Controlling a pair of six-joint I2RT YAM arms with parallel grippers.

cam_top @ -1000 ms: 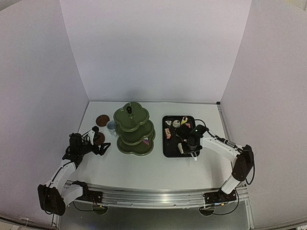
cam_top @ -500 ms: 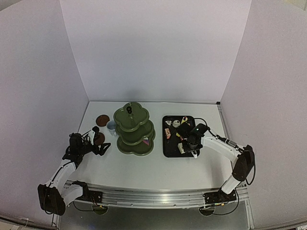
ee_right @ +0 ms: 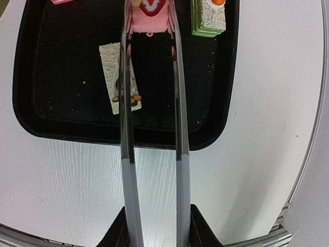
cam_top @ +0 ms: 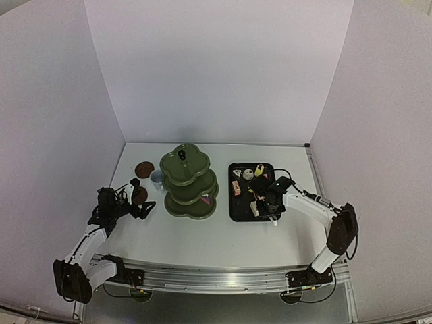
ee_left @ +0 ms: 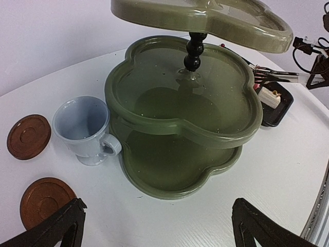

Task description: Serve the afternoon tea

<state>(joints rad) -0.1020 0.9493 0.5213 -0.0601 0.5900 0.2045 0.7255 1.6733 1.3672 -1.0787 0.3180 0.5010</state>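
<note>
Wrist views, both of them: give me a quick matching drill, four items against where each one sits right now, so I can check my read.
Things:
1. blue cup
2. pink cake
3. white cake
4. green cake

Places:
A. by the rim of the tray, clear of the tongs
B. on the table beside the stand
C. between the tips of the tongs
D. crossed by one blade of the tongs in the view

Pairs: 1-B; 2-C; 3-D; 4-A

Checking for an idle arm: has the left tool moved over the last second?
No. In the top view the left tool sits at the same spot beside the near coaster, left of the stand.
</note>
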